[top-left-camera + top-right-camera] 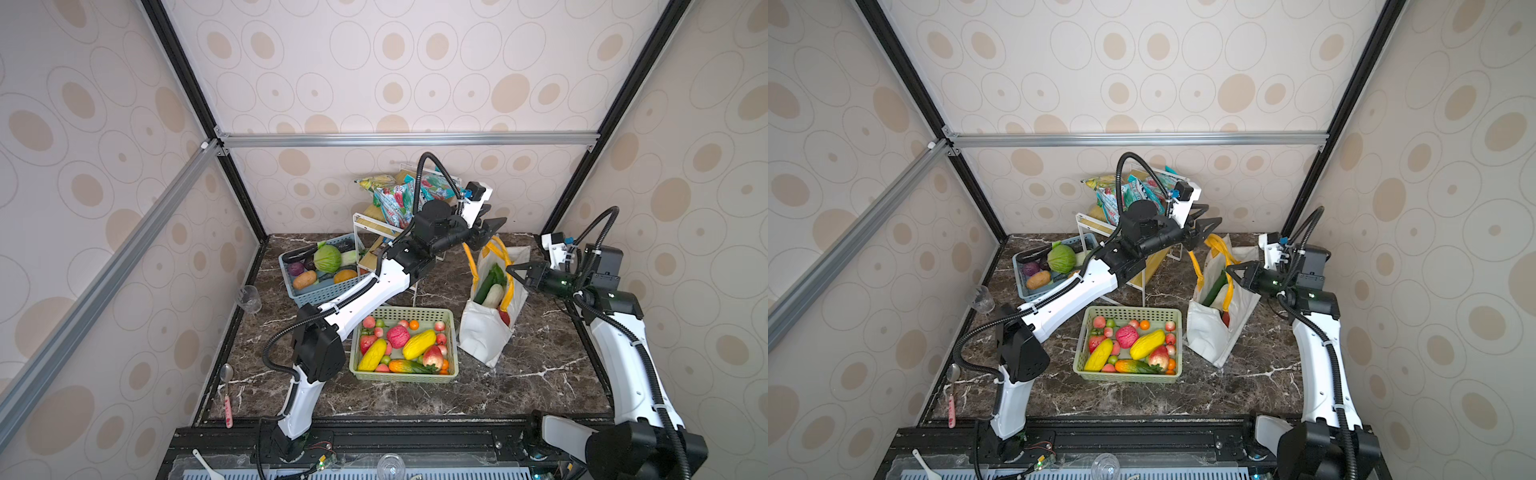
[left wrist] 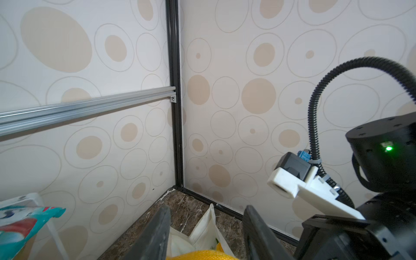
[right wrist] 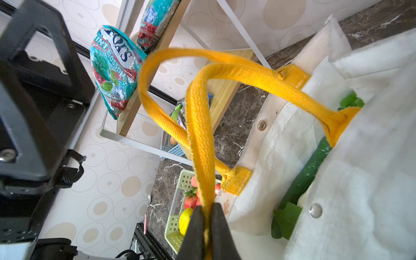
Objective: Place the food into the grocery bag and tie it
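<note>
"All packed?"

"Some. The light green plastic basket (image 1: pixel 405 376) holds toy fruit (image 1: pixel 419 345). Beside it on the surface (image 1: pixel 540 386), the soft white grocery bag (image 1: pixel 482 332) holds a green cucumber (image 1: pixel 484 286)."

"Tied?"

"Not yet. The right claw (image 3: pixel 206 213) pinches its yellow strap handle (image 3: pixel 200 135). The left claw (image 2: pixel 206 209) hangs open, empty."

The teal candy packet (image 3: pixel 112 74) bears "FOX'S" and, beside it, "INT BLOSSOM". Its smaller print is too blurred to read.

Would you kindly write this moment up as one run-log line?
grocery bag: standing open, cucumber inside | right gripper: shut on yellow handle | left gripper: open, empty, above bag | green basket: holds fruit
</note>
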Robot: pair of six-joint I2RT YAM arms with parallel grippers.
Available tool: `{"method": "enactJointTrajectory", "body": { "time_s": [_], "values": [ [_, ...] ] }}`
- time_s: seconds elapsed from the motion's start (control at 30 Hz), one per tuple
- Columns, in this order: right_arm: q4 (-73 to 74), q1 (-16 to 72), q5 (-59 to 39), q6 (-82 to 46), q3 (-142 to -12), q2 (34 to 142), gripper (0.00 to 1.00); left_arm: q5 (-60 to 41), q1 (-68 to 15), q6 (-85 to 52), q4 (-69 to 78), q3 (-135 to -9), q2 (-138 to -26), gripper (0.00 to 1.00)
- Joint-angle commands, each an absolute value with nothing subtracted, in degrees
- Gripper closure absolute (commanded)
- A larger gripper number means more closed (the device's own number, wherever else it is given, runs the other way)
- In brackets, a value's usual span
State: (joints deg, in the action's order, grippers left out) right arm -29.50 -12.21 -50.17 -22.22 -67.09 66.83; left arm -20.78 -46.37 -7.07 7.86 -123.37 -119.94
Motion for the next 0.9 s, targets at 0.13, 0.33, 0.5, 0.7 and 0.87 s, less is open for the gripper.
{"method": "enactJointTrajectory", "body": {
  "time_s": [0.13,0.33,0.5,0.7,0.87],
  "values": [
    [-28.12,-11.78,-48.94,-22.06,-66.77,67.77,0.92,-18.0,-45.4,-10.91,-5.81,-136.33,-129.23,0.48],
    [-32.91,-12.16,-41.05,-23.02,-69.73,67.39,0.92,-7.33,-46.96,-18.95,-12.35,-127.45,-121.03,0.42],
    [-37.01,-13.09,-36.7,-23.79,-73.23,68.38,0.92,-1.97,-49.16,-23.83,-14.38,-118.24,-113.07,0.37],
    [-38.89,-13.27,-34.96,-24.08,-75.13,68.21,0.92,9.19,-54.53,-35.1,-23.37,-115.66,-112.18,0.34],
    [-41.55,-13.42,-32.86,-22.55,-77.5,68.5,0.92,18.0,-58.1,-46.25,-19.47,-104.25,-108.75,0.32]
  ]
}}
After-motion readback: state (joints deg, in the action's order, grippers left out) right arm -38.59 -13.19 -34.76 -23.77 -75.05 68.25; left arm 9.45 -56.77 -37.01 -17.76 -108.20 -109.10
